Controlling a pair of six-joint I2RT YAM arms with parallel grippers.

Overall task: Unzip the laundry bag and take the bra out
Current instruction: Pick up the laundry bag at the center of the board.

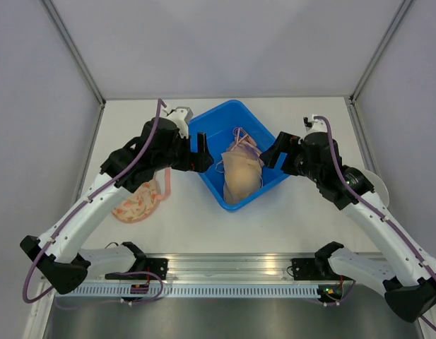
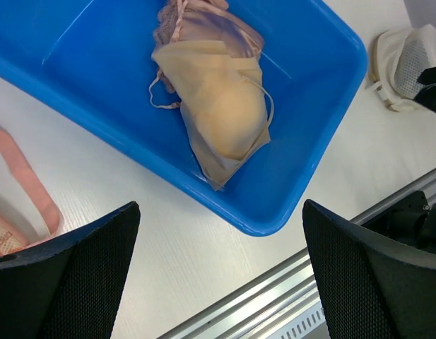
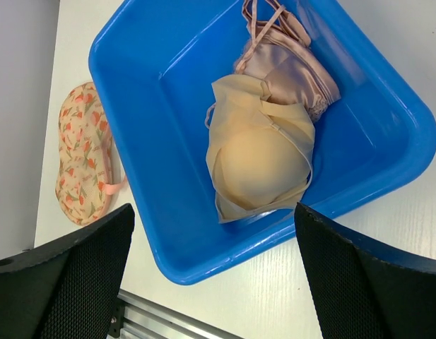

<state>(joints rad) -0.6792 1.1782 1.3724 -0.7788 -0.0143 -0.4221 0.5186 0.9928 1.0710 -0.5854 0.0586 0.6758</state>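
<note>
Both grippers are hovering at the blue bin point(image 1: 210, 131) in the top view, the left gripper point(image 2: 218, 282) at its 9 o'clock edge and the right gripper point(image 3: 214, 279) at 3 o'clock. Each is standing with fingers spread wide, gripping nothing. A beige bra point(image 3: 263, 159) is lying inside the bin, overlapping a mauve satin bra point(image 3: 295, 67) at its 12 o'clock. A floral bra point(image 1: 136, 203) is resting on the table point(image 1: 203, 233) at the bin's 8 o'clock. The white mesh laundry bag point(image 2: 408, 60) is lying on the table at the bin's 3 o'clock, partly hidden behind the right arm.
</note>
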